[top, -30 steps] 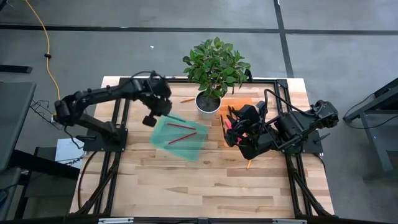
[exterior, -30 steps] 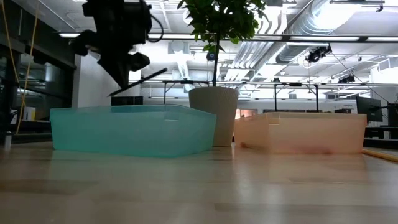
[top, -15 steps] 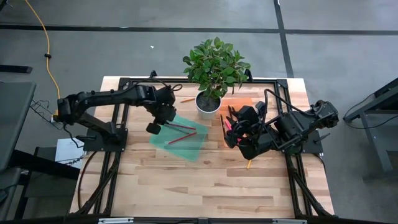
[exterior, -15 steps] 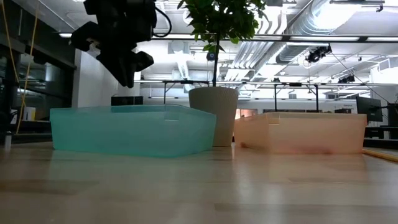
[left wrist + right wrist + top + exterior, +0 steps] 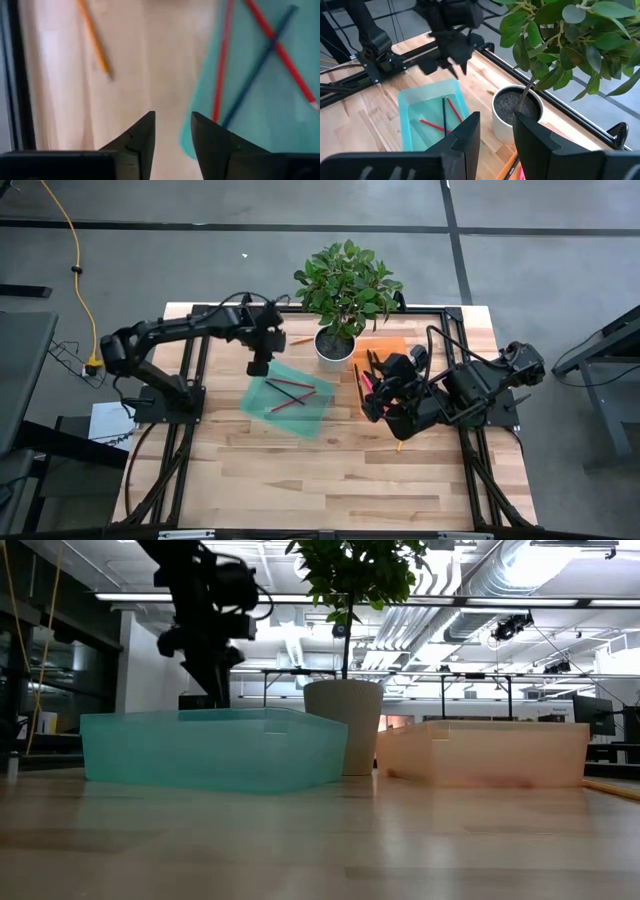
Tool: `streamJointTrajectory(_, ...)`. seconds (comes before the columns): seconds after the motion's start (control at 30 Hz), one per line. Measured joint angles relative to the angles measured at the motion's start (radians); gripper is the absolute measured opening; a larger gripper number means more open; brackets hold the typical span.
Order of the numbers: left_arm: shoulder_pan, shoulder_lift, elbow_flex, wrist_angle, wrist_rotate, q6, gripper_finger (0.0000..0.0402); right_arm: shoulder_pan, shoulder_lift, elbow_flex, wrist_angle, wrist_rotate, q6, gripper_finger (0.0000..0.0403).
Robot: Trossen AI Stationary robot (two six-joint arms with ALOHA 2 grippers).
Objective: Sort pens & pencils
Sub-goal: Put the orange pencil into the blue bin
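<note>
The pencils (image 5: 291,393) lie crossed on the floor of the teal bin (image 5: 262,412), two thin red sticks under a dark one; in the left wrist view the red ones (image 5: 280,47) show pale tips and the dark stick (image 5: 257,65) looks blue-black, so it may be a pen in the wrong place. They rest loosely, as dropped things do, and my guess is this bin is the pencil side of the sort.

The left hand (image 5: 259,365) hangs over the far edge of the teal bin, fingers apart and empty. One orange pencil (image 5: 301,339) lies on the bare tabletop (image 5: 330,470) behind the teal bin, beside the plant pot (image 5: 334,346), probably next.

Beyond the pot from the teal bin sits the orange bin (image 5: 378,346), with pink pens (image 5: 367,384) by the right hand (image 5: 372,408), which waits there, fingers parted, nothing seen between them.
</note>
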Motion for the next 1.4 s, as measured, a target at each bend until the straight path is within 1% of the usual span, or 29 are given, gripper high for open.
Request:
streamJointTrajectory(0.1,0.063,0.033,0.007,0.012,0.034,-0.004,0.0107,0.0,0.0,0.0,-0.001,0.0,0.0,0.0107)
streamJointTrajectory(0.23,0.114,0.075,0.078,0.023,0.038,0.025,0.0106,-0.004,0.0,0.0,-0.005,0.0,0.001,0.0107)
streamJointTrajectory(0.43,0.164,0.222,0.251,-0.006,0.056,0.05,0.0106,-0.038,0.0,0.0,-0.006,0.007,0.001,0.0107)
streamJointTrajectory(0.57,0.181,0.328,0.361,-0.068,0.052,0.106,0.0106,-0.062,0.0,0.0,-0.006,0.009,0.003,0.0107)
streamJointTrajectory(0.7,0.192,0.392,0.424,-0.083,0.039,0.126,0.0106,-0.07,0.0,0.0,-0.008,0.009,0.0,0.0107)
streamJointTrajectory(0.9,0.192,0.432,0.436,-0.076,0.081,0.125,0.0106,-0.076,-0.001,0.0,-0.018,0.015,-0.018,0.0107)
streamJointTrajectory(1.07,0.185,0.447,0.437,-0.038,0.128,0.12,0.0106,-0.075,-0.001,0.0,-0.023,-0.01,-0.023,0.0107)
streamJointTrajectory(1.2,0.186,0.473,0.437,-0.048,0.113,0.119,0.0106,-0.076,-0.001,0.0,-0.03,-0.034,-0.002,0.0107)
streamJointTrajectory(1.4,0.185,0.524,0.436,-0.074,0.107,0.112,0.0106,-0.076,-0.001,0.0,-0.031,-0.038,0.011,0.0107)
